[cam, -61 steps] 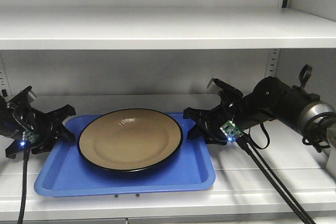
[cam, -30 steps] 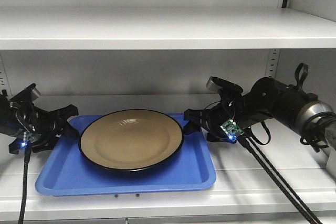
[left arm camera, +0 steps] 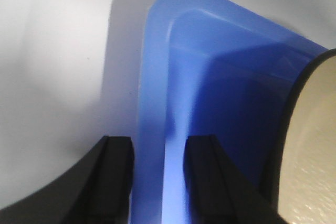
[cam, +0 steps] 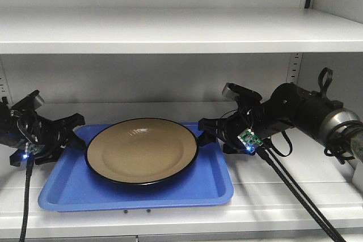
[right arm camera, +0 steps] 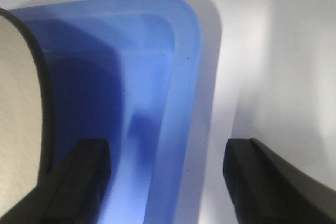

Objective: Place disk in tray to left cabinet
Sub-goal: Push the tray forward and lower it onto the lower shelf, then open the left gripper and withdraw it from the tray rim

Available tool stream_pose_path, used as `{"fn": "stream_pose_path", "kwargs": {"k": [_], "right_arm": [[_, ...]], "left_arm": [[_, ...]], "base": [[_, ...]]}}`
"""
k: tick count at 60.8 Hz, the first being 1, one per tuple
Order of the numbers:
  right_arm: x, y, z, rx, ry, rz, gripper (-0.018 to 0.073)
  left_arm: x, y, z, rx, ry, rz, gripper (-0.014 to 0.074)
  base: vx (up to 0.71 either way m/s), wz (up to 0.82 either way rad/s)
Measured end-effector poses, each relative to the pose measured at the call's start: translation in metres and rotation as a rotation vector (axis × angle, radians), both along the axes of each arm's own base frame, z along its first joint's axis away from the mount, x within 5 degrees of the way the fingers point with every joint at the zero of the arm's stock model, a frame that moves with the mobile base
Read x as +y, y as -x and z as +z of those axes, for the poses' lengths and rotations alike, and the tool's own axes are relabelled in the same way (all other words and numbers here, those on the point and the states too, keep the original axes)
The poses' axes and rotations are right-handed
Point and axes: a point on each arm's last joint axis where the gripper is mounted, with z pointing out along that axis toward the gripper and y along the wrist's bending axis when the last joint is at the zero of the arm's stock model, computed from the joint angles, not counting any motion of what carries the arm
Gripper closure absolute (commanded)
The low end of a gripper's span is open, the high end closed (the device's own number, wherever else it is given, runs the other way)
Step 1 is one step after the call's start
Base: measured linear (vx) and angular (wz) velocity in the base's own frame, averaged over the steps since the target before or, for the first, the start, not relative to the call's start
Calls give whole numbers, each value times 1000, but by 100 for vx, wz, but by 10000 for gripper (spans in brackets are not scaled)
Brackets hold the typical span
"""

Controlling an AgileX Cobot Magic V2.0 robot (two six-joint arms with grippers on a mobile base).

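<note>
The tan disk [cam: 142, 150] with its black rim lies flat in the blue tray [cam: 136, 194]. The tray rests on a lower shelf of the grey left cabinet [cam: 295, 174]. My left gripper [cam: 76, 130] is at the tray's left edge. In the left wrist view this gripper [left arm camera: 160, 142] stands about half open astride the tray rim [left arm camera: 157, 77], one finger outside and one inside. My right gripper [cam: 204, 131] is at the tray's right edge. In the right wrist view it [right arm camera: 168, 148] stands wide open, straddling the rim [right arm camera: 178, 51] without touching it. The disk's edge [right arm camera: 16, 103] shows at the left.
The shelf above [cam: 170, 29] hangs low over both arms. Slotted uprights [cam: 293, 66] and the grey back panel stand close behind the tray. Cables [cam: 295, 196] trail from the right arm over the shelf's front edge. Bare shelf lies right of the tray.
Both grippers shifted slightly at the tray's edges. The left gripper's fingers opened slightly around the left rim. The tray and disk shifted slightly right. Over the last half second nothing visibly moved.
</note>
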Motion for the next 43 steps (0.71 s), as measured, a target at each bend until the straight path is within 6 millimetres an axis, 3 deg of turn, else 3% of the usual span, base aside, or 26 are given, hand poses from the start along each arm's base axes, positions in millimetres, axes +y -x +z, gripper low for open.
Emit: {"fn": "stream_pose_path", "kwargs": {"k": [26,43], "right_arm": [[0,0,0,0,0,0,27],[0,0,0,0,0,0,27]], "left_arm": [[0,0,0,2,1,-2,216],[1,6,14,-30,-11,-4,216]], "base": [[0,0],[0,0]]}}
